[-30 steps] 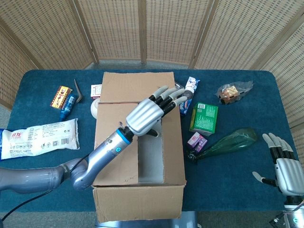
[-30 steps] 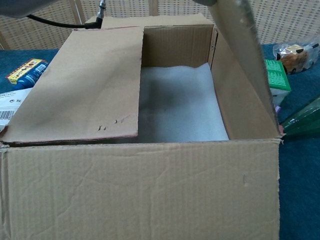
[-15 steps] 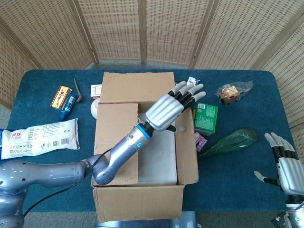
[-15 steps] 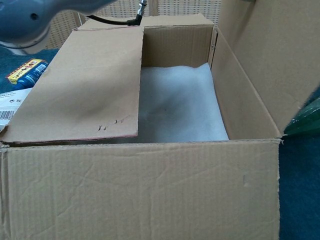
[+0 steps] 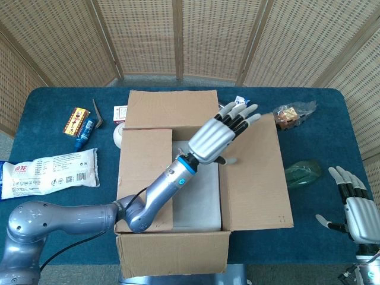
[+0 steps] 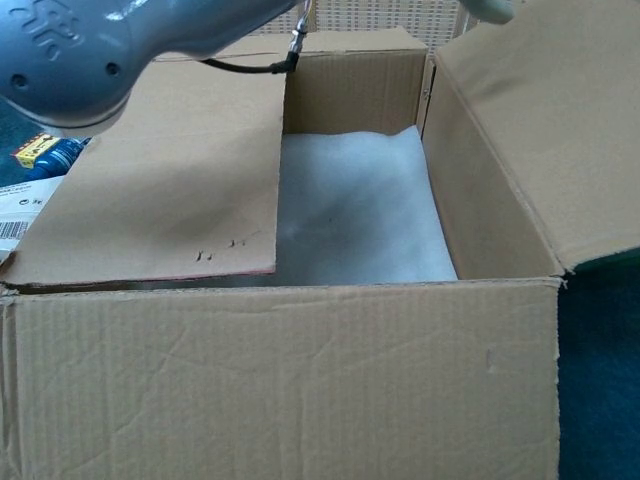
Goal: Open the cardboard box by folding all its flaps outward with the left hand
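The left hand point(image 5: 218, 135), open and holding nothing, has pushed the right flap point(image 5: 255, 178) outward, seemingly flat; the left flap point(image 5: 145, 172) remains closed.

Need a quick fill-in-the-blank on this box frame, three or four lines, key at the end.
1. The left hand presses on the cardboard box's ______-side flap, which is folded outward.
2. The left-side flap lies ______ over the opening.
3. The inside bottom of the box is lined with a ______ sheet.
4. The right hand rests apart from the box, holding ______.

Missing words: right; closed; white; nothing
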Controlling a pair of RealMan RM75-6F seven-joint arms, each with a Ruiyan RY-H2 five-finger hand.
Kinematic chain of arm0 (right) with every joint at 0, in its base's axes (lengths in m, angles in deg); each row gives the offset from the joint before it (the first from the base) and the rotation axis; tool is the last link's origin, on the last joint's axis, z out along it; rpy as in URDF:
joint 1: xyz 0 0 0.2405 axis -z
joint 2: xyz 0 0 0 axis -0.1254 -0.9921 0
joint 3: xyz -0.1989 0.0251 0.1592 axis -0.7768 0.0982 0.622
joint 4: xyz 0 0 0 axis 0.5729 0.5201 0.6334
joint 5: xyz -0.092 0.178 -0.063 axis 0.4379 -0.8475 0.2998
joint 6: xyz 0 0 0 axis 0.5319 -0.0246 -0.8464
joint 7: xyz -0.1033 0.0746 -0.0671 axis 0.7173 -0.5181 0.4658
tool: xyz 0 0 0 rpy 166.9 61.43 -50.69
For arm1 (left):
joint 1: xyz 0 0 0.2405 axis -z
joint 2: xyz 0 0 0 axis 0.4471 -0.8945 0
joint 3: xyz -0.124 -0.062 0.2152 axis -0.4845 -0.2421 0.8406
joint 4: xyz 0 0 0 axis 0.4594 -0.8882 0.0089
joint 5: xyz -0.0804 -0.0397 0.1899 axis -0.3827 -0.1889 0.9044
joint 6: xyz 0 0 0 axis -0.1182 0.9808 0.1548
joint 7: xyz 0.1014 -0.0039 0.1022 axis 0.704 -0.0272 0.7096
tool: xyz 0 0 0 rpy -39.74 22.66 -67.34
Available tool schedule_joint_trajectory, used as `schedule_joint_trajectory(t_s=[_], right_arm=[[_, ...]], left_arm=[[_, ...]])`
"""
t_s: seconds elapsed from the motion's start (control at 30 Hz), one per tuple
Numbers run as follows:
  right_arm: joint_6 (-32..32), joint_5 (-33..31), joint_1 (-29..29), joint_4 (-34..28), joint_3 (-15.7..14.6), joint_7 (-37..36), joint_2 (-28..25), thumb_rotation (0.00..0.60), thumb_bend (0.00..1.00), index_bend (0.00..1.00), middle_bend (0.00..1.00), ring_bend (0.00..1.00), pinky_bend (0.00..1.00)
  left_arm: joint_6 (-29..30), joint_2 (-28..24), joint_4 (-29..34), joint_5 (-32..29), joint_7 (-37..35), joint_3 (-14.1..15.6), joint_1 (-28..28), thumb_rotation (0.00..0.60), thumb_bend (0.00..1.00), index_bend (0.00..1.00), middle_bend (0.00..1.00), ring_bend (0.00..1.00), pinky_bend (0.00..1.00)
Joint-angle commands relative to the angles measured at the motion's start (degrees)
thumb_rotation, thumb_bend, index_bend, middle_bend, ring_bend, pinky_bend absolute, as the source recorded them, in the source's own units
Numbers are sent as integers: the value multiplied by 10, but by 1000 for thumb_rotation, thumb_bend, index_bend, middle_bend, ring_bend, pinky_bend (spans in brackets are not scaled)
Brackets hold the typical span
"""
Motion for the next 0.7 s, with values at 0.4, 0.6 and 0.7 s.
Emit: schedule_joint_trajectory(t_s=[0.4,0.6,0.7], right_arm=[[0,2,-2,-5,0,7,0,600,84,0,0,0,94],[3,2,-4,-6,0,17,5,600,85,0,0,0,94],[4,3,-5,-7,-1,24,8,600,84,0,0,0,94]], left_arm=[[-111,-197,154,-26,-25,74,-70,600,68,203,61,0,79],[-151,-278,212,-11,-58,98,-92,600,10,257,132,95,203],[-153,-296,227,3,-66,104,-99,600,0,318,188,109,204]])
